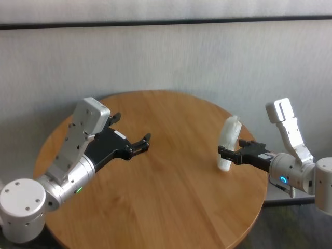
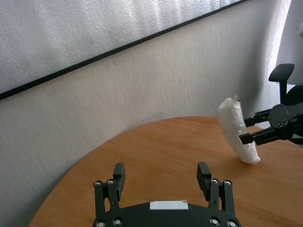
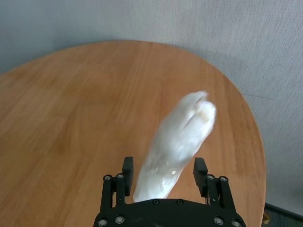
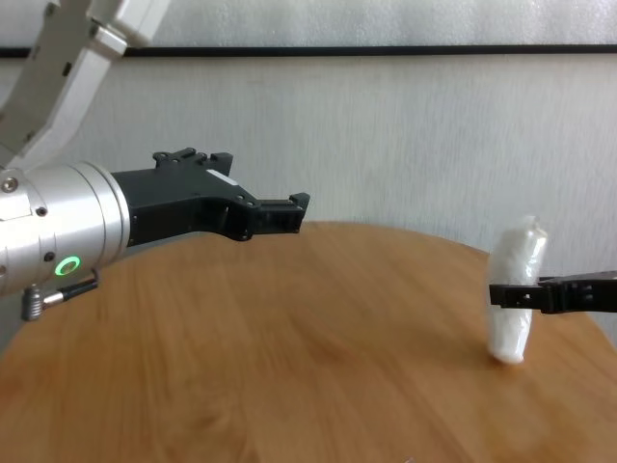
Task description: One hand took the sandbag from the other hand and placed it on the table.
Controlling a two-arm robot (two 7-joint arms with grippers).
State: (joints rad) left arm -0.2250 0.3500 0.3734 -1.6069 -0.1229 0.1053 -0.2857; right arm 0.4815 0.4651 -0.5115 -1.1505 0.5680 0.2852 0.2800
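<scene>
The left gripper [image 1: 146, 141], jaws apart and empty, hangs over the counter [image 1: 171, 197]. The right gripper [image 1: 222, 152], jaws opening mid-body around the upright sandbag [image 1: 229, 142], sets its lower end on the counter.

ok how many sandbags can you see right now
1. The white sandbag stands nearly upright near the table's right edge, with the right gripper around its lower half. The left gripper is empty.

Grey wall [image 1: 171, 57] behind, dark horizontal strip [image 1: 166, 22] running across near top. Black office chair [image 2: 285, 78] against wall, just beyond right gripper [image 2: 246, 138] in left wrist view; only back and headrest visible.
</scene>
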